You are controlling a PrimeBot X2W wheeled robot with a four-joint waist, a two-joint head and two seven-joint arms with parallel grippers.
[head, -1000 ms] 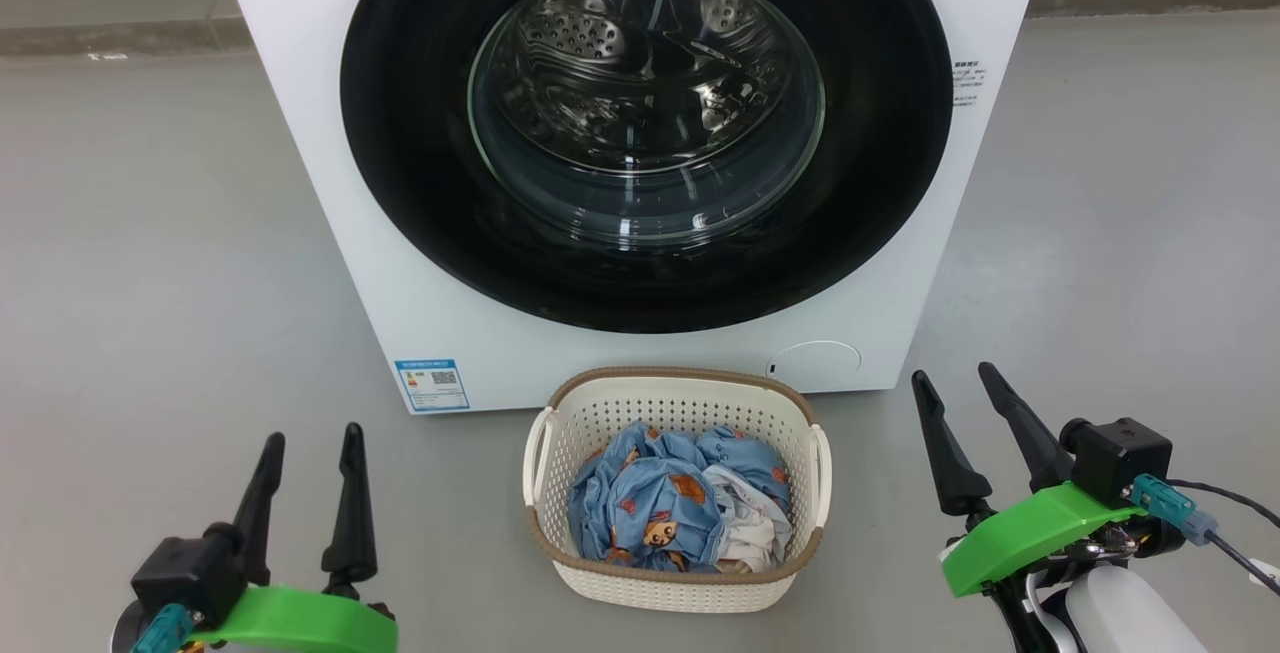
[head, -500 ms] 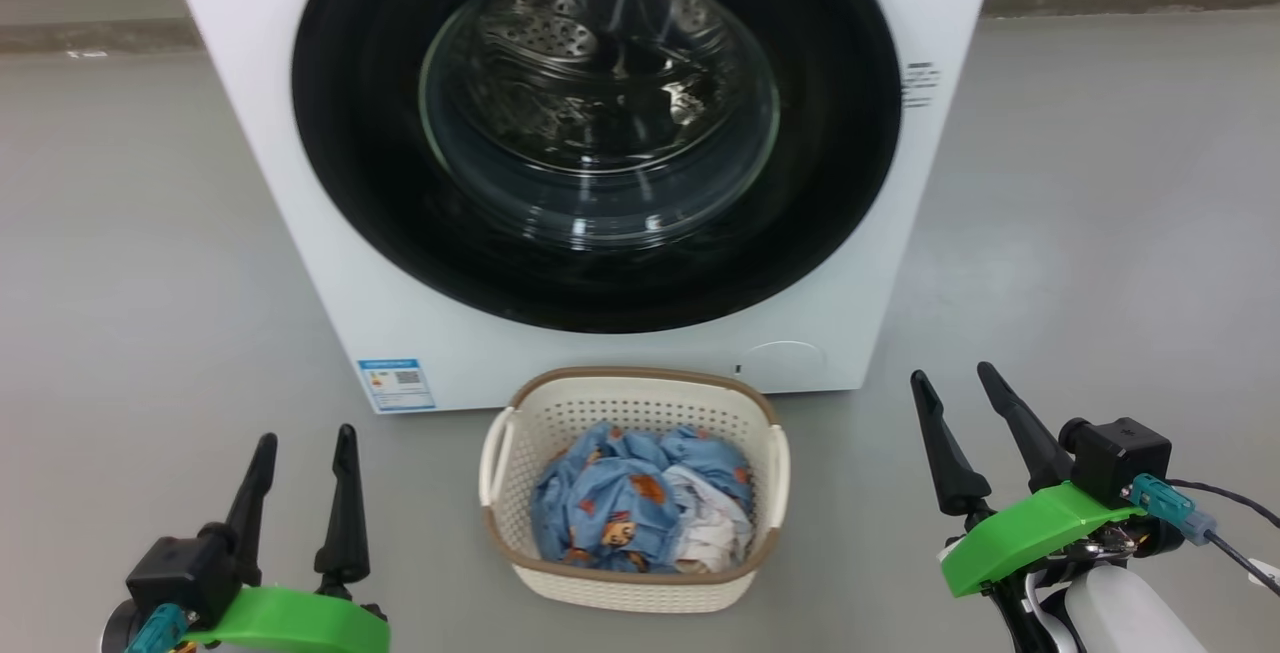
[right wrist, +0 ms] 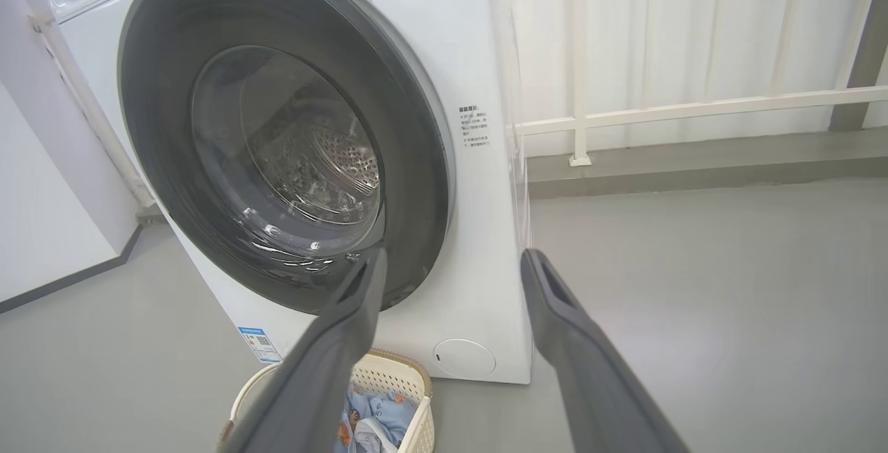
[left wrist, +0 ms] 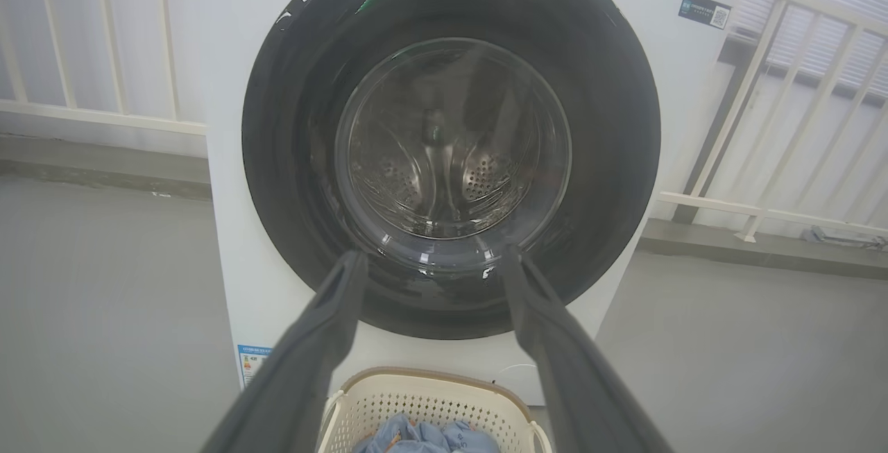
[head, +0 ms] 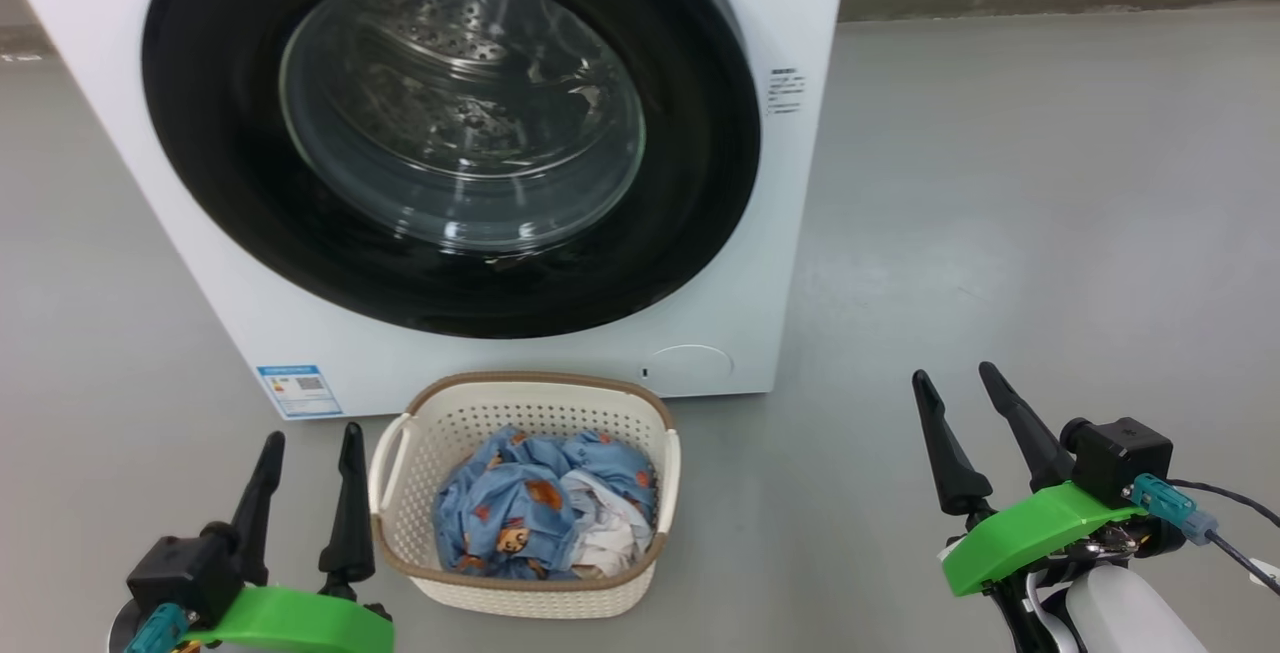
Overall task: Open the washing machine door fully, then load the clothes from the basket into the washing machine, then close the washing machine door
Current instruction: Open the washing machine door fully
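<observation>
Shifting was done by the whole robot: washing machine door, still shut, is now framed at 10 o'clock; left gripper and right gripper are held spread, empty.

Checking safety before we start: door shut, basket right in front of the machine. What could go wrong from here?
1. The washing machine door is glossy, no handle in sight; the fingers may slip off its rim.
2. The basket sits close below the door; a reaching arm may knock it.
3. The small white piece among the clothes could get left behind.
</observation>
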